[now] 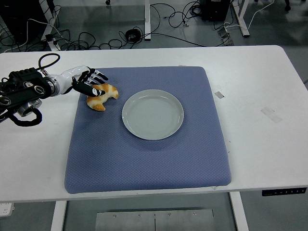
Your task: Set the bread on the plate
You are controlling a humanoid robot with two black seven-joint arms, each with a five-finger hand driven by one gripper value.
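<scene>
A blue mat [144,159] covers the middle of the white table [260,159]; two tape scraps [219,94] [271,113] lie at its three o'clock; black cables [159,19] sprawl on the floor at twelve o'clock.
</scene>
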